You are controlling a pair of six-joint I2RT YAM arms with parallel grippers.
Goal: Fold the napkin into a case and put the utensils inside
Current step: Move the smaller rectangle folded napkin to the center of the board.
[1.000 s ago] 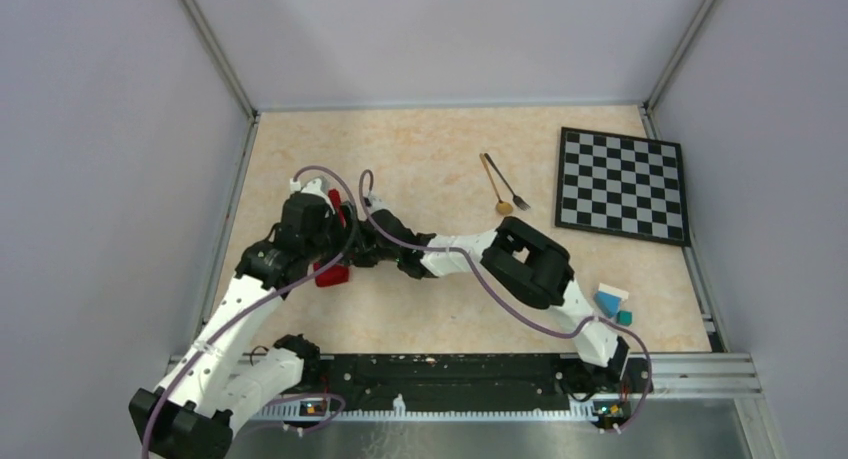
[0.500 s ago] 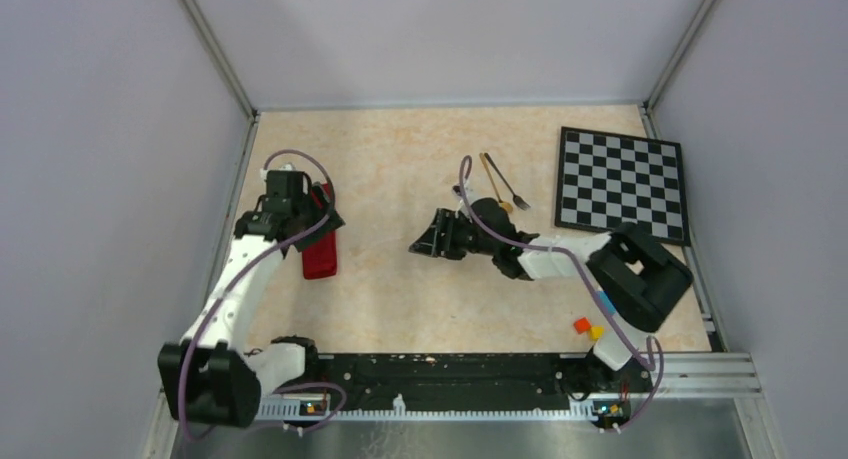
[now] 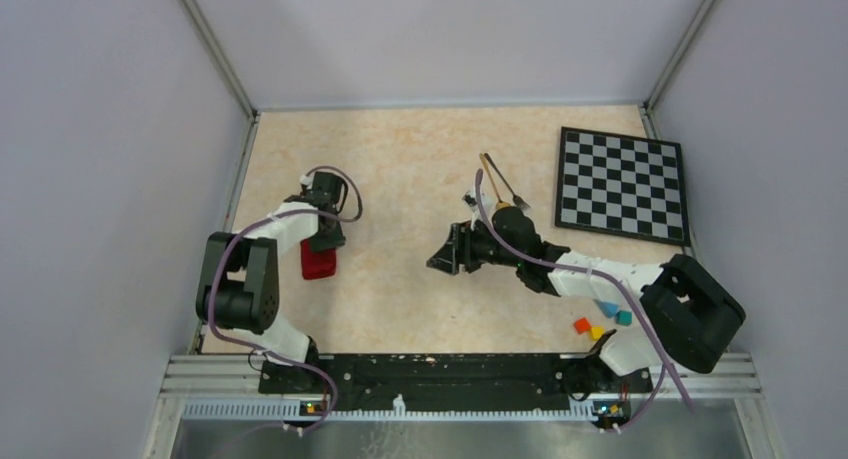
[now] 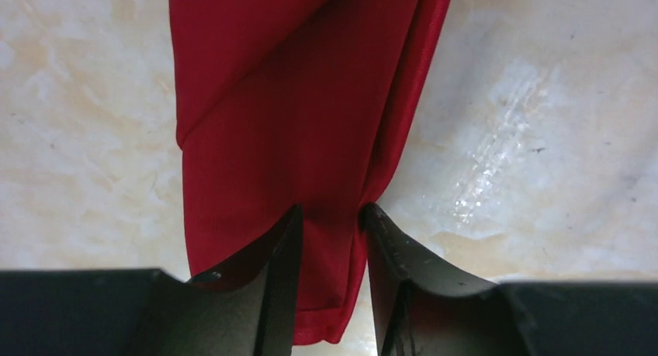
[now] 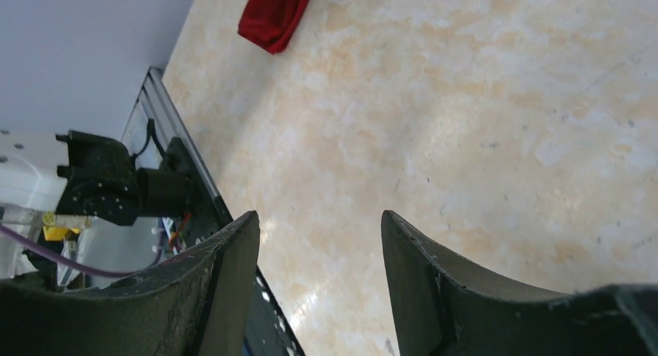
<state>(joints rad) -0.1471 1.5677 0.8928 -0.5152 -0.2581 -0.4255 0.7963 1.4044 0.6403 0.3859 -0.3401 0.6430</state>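
Note:
The napkin point(image 3: 318, 263) lies at the left of the table as a narrow, long, deep-red folded packet. My left gripper point(image 3: 321, 241) is over its nearer half. In the left wrist view the gripper point(image 4: 330, 212) is closing at the red cloth's right edge, one finger point(image 4: 281, 240) on each side. My right gripper point(image 3: 438, 261) hangs open and empty over bare table at the middle; its wrist view point(image 5: 320, 220) shows the napkin point(image 5: 271, 19) far off. The gold spoon point(image 3: 490, 175) and the dark fork point(image 3: 512, 191) lie side by side behind the right wrist.
A black-and-white checkered board point(image 3: 622, 184) lies at the back right. Small coloured blocks point(image 3: 598, 325) sit at the front right beside the right arm. Grey walls close the table on three sides; a metal rail point(image 3: 460, 374) runs along the near edge.
One second ago both grippers met at the napkin. The right gripper has since drawn away right to mid-table. The left arm has folded back, its gripper coming down onto the napkin's nearer half.

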